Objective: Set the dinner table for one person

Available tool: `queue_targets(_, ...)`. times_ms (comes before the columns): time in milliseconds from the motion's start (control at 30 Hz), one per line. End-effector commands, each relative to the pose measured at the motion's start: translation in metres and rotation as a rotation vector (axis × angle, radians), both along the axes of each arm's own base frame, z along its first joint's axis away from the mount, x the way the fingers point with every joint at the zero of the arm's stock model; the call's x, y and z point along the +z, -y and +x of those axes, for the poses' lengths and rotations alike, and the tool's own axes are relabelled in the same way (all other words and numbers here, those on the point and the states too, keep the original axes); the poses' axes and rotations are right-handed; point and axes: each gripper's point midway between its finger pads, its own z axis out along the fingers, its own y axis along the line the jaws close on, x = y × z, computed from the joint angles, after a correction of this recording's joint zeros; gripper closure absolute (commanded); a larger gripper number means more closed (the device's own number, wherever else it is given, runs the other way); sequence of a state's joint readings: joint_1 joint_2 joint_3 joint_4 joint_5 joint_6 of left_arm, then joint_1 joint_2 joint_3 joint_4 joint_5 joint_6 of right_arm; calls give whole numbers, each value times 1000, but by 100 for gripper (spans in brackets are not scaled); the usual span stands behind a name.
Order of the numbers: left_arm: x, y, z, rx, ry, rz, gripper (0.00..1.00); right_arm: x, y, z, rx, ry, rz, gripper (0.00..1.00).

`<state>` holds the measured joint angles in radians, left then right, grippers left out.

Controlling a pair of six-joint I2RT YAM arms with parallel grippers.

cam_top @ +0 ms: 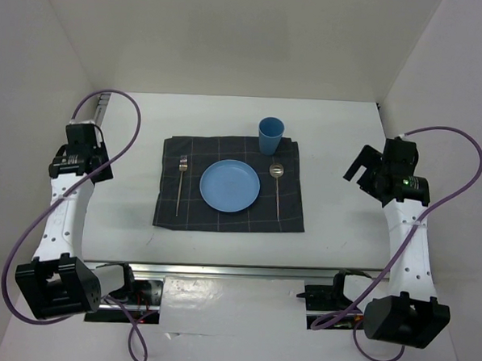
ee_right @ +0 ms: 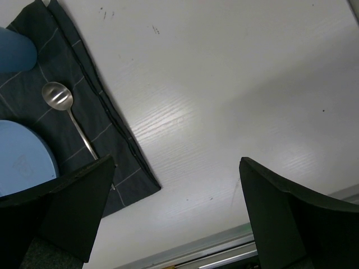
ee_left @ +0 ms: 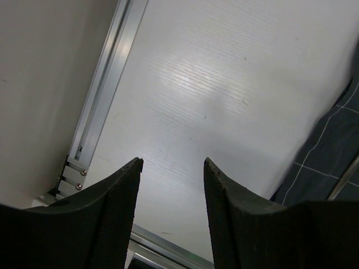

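Note:
On the white dinner table (cam_top: 341, 129) lies a dark grey checked cloth (cam_top: 228, 217). A blue plate (cam_top: 229, 185) sits at its middle, a fork (cam_top: 181, 181) lies left of the plate, a spoon (cam_top: 277, 186) lies right of it, and a blue cup (cam_top: 270, 136) stands at the back right. My left gripper (cam_top: 88, 137) is open and empty over bare table left of the cloth (ee_left: 331, 162). My right gripper (cam_top: 367, 169) is open and empty right of the cloth (ee_right: 84, 106); the right wrist view shows the spoon (ee_right: 59, 96), the plate's edge (ee_right: 22, 159) and the cup (ee_right: 17, 50).
White walls enclose the table on three sides. An aluminium rail (ee_left: 104, 98) runs along the left edge and another (cam_top: 236, 271) along the near edge by the arm bases. Purple cables (cam_top: 124, 101) loop off both arms.

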<state>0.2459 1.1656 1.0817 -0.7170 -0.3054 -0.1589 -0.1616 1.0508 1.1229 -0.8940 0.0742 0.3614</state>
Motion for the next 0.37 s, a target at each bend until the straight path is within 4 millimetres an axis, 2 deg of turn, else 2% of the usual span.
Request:
queue_targets(0,12,3,5,-23,68,-5,44,12,-1,0,12,28,-10,0)
queue_targets(333,8,8,6,-43,64,-28,44,22,-8,-4,54,57,0,0)
